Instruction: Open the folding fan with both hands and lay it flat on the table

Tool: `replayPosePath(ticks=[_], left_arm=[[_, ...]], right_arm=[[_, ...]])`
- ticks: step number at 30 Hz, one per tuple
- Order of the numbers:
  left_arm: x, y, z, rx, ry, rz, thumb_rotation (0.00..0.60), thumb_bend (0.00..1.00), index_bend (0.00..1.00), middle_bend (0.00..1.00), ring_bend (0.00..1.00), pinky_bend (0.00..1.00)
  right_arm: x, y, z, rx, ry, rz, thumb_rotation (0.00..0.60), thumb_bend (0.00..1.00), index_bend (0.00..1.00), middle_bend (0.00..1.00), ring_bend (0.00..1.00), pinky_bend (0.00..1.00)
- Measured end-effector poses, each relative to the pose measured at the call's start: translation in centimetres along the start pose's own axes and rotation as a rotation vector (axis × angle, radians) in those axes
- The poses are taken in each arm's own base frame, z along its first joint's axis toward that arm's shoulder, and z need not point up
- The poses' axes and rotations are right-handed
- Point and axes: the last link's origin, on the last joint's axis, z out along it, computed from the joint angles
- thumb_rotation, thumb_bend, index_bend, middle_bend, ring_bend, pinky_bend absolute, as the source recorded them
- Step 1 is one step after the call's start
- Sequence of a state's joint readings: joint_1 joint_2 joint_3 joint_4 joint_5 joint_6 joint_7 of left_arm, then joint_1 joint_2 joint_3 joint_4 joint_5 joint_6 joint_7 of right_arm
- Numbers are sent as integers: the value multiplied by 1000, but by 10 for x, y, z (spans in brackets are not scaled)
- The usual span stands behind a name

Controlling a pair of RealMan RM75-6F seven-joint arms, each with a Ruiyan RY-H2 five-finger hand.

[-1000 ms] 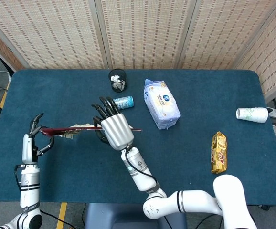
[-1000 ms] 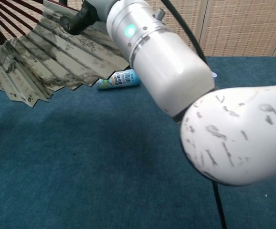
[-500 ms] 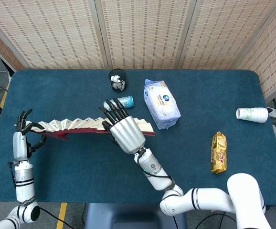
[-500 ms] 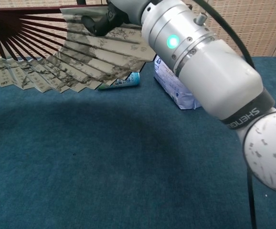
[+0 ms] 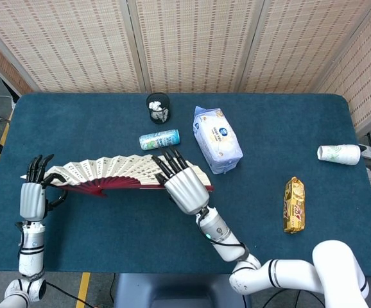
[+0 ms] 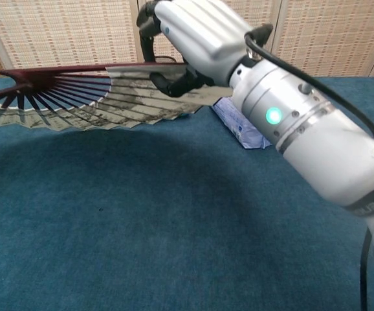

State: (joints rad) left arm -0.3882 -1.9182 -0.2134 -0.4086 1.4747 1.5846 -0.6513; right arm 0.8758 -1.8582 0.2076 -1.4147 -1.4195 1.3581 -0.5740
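The folding fan (image 5: 118, 174) is spread wide, its cream pleated leaf over dark red ribs, and runs left to right across the table's left half. It hangs above the blue cloth, close to level; the chest view shows the fan (image 6: 77, 97) from below with its shadow on the cloth. My right hand (image 5: 184, 185) grips the fan's right end, fingers over the leaf; this right hand (image 6: 197, 40) fills the chest view's top. My left hand (image 5: 33, 194) holds the left end at the outer rib. The chest view hides the left hand.
Behind the fan lie a blue-green can (image 5: 159, 138) on its side, a black cup (image 5: 158, 107) and a wipes pack (image 5: 217, 139). A yellow snack bar (image 5: 294, 204) and a tipped paper cup (image 5: 339, 154) lie at the right.
The fan has tilted toward level. My right hand has moved right and nearer with its end; the left hand kept the other end.
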Motion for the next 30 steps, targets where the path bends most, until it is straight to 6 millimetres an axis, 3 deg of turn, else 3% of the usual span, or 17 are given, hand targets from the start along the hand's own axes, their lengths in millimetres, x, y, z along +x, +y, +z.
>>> replayPosePath(ticks=[4, 9, 15, 18, 20, 25, 28, 30], left_arm=[[-4, -4, -12, -42, -66, 124, 600, 648, 435, 35, 0, 33], [-6, -12, -31, -110, -169, 317, 600, 598, 218, 0, 0, 21], [-16, -25, -47, -68, -283, 370, 600, 499, 118, 0, 0, 19], [-21, -32, -52, -30, -337, 368, 600, 476, 71, 0, 0, 19], [-21, -35, -55, -17, -358, 361, 600, 470, 46, 0, 0, 19], [-15, -38, -57, -6, -357, 313, 600, 471, 44, 0, 0, 19], [-12, -37, -57, 3, -351, 264, 600, 470, 40, 0, 0, 19], [-11, -36, -57, 10, -350, 235, 600, 461, 31, 0, 0, 19]], right_arm=[[-14, 2, -22, 5, -32, 4, 600, 645, 612, 174, 0, 70], [-28, 4, -56, 32, -88, -17, 600, 621, 327, 163, 0, 69], [-43, 11, -86, 29, -196, -58, 600, 447, 56, 70, 0, 17], [-48, 13, -95, 23, -251, -75, 600, 373, 10, 31, 0, 2], [-49, 14, -97, 20, -269, -81, 600, 261, 0, 1, 0, 0], [-49, 21, -111, 10, -361, -123, 600, 144, 0, 0, 0, 0], [-46, 27, -119, -1, -416, -173, 600, 21, 0, 0, 0, 0], [-44, 31, -122, -11, -464, -194, 600, 0, 0, 0, 0, 0]])
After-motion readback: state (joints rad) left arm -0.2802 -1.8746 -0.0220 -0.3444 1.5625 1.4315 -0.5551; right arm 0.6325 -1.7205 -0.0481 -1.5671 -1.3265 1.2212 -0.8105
